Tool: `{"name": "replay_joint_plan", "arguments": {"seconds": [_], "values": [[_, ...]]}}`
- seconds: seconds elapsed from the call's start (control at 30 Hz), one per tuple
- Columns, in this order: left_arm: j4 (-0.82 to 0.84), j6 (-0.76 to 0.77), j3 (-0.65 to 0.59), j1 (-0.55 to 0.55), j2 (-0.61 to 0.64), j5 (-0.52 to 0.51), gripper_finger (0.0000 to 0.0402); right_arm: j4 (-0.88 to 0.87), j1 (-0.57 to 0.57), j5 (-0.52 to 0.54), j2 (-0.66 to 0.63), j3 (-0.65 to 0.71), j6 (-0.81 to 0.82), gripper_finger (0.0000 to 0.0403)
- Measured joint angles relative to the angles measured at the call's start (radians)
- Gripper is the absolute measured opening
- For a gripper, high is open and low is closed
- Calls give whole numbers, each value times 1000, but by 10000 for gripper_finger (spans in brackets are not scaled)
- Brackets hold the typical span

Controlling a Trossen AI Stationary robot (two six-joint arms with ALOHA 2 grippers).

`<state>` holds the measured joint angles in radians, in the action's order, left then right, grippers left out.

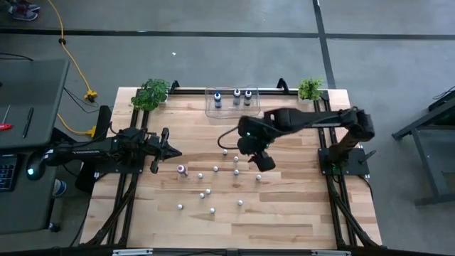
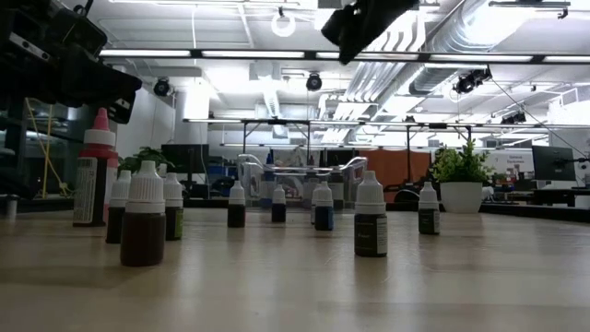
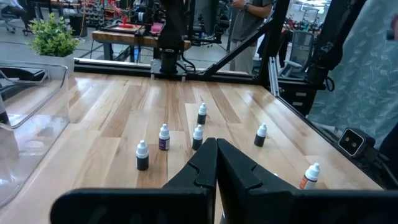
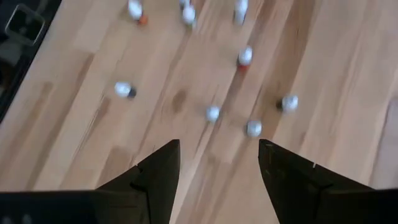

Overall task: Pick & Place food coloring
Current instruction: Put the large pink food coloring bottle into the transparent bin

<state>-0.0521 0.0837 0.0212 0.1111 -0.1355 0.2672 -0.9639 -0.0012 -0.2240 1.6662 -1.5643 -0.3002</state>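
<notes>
A: Brown, white-capped dropper bottle stands nearest; a dozen such food coloring bottles remain scattered on the wooden worktop.

B: Three bottles sit in the clear plastic bin, far side. Right pincer hovers released, empty; left pincer waits clenched.

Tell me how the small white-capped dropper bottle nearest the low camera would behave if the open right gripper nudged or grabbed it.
The dropper bottle stands tall on a narrow base, so a sideways nudge would probably tip it. Its round body would then likely roll across the smooth wooden table. It looks small and light, so the right gripper, open above, should lift it easily.
</notes>
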Motion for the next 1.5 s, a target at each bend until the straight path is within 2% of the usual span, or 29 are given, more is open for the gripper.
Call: {"name": "replay_joint_plan", "arguments": {"seconds": [0.13,0.23,0.33,0.47,0.97,1.27,1.5], "values": [[0,0,0,0,0,0,2,361,12,1,-58,233,102,206],[0,0,0,0,0,0,2,579,18,12,-57,356,176,206],[0,0,0,0,0,0,2,753,24,17,-36,430,227,206],[0,0,0,0,0,0,2,858,36,44,18,469,267,206],[0,0,0,0,0,0,2,1253,62,192,221,462,301,206],[0,0,0,0,0,0,2,1270,63,230,377,274,305,206],[0,0,0,0,0,1,2,1312,67,238,491,140,374,206]]}}
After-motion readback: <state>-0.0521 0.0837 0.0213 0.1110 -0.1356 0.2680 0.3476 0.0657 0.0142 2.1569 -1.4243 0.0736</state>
